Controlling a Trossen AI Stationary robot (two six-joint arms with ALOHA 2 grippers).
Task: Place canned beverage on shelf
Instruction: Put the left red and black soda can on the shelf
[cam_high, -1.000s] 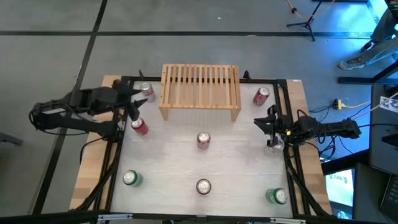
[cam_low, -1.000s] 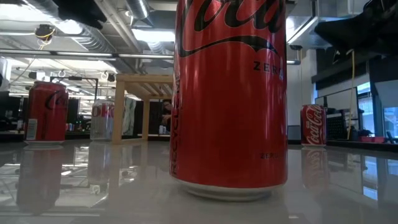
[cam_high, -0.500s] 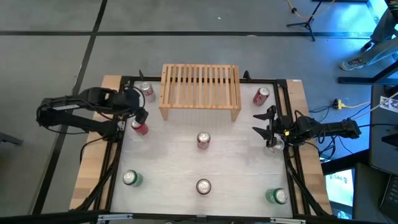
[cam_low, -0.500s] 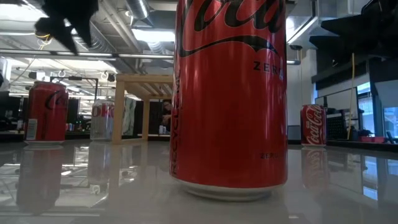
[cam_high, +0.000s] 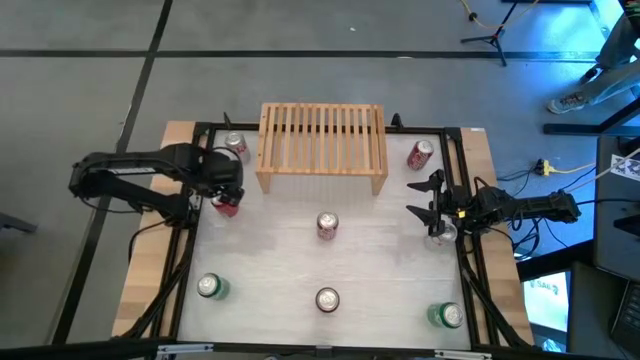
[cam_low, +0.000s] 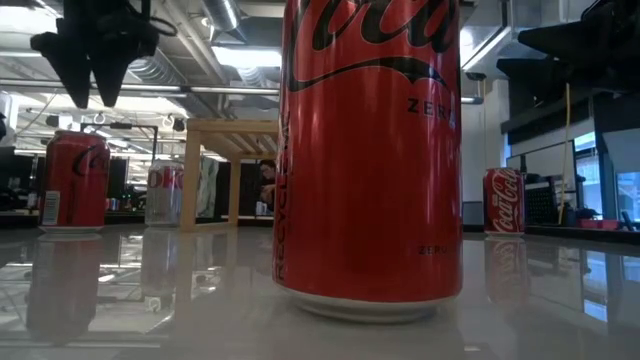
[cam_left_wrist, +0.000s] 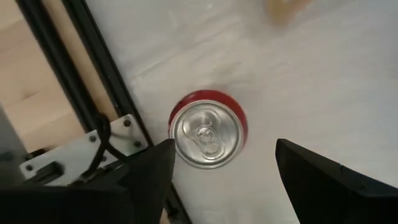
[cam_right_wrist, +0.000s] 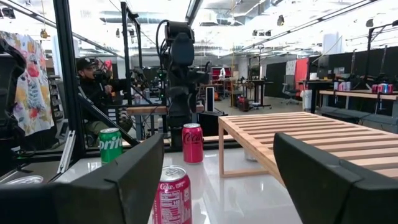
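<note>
1. The left gripper (cam_high: 226, 188) is hanging directly over a red can (cam_high: 225, 206) at the table's left edge, just in front of the shelf's left end. Its jaws are standing wide apart to either side of the can's silver lid, holding nothing (in the left wrist view the fingers (cam_left_wrist: 149, 177) are flanking the can (cam_left_wrist: 208, 129) from above).
2. The shelf (cam_high: 322, 147) is sitting at the back middle of the table, its slatted top bare, so no can is on it and the whole job seems to be waiting. It is pale wood, with thin parallel slats on solid side legs.
3. Several more cans are standing on the glossy white table (cam_high: 380, 250): smooth aluminium cylinders, red and green, with pull-tab lids. The red one by the low camera (cam_low: 370, 150) is mirroring in the surface.
4. The right gripper (cam_high: 430, 198) is waiting at the right edge, jaws spread and empty, beside a silver-topped can (cam_high: 441, 234).
</note>
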